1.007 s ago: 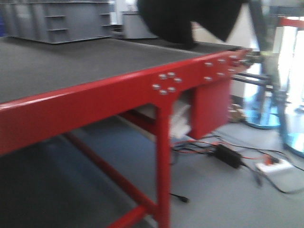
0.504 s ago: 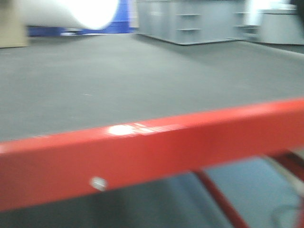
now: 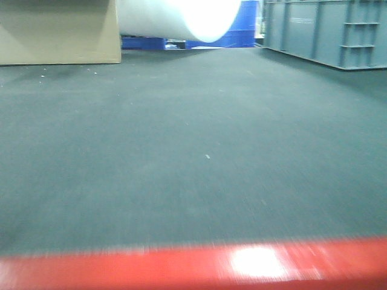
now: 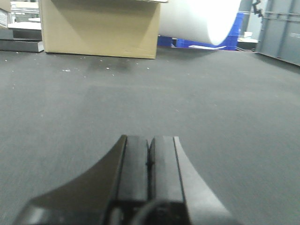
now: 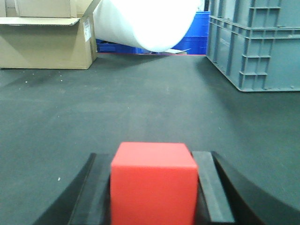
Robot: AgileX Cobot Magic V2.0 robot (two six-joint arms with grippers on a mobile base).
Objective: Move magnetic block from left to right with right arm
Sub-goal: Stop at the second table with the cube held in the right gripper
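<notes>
magnetic block (image 5: 153, 183) clamped in right gripper (image 5: 152, 157)

Right wrist view, left to right: black finger (image 5: 96, 187), red cube, black finger (image 5: 211, 187). Jaws are spread just to the cube's width, with both side faces against the pads. The cube's top and front faces are visible and its bottom is cut off by the frame edge, so I can't tell whether it touches the dark mat (image 5: 150, 103). Behind it are a cardboard box (image 5: 44, 44) far left, a white roll (image 5: 145, 23) in the centre with a blue bin (image 5: 194, 30) behind it, and a grey crate (image 5: 255, 47) on the right.

Left wrist view: left gripper (image 4: 149, 140) has its fingers pressed together with nothing between them, well above the bare mat.

Front view is motion-blurred. Only the mat, the table's red edge (image 3: 151, 269) with a glare spot, and the box, roll and crate at the far side are readable.
</notes>
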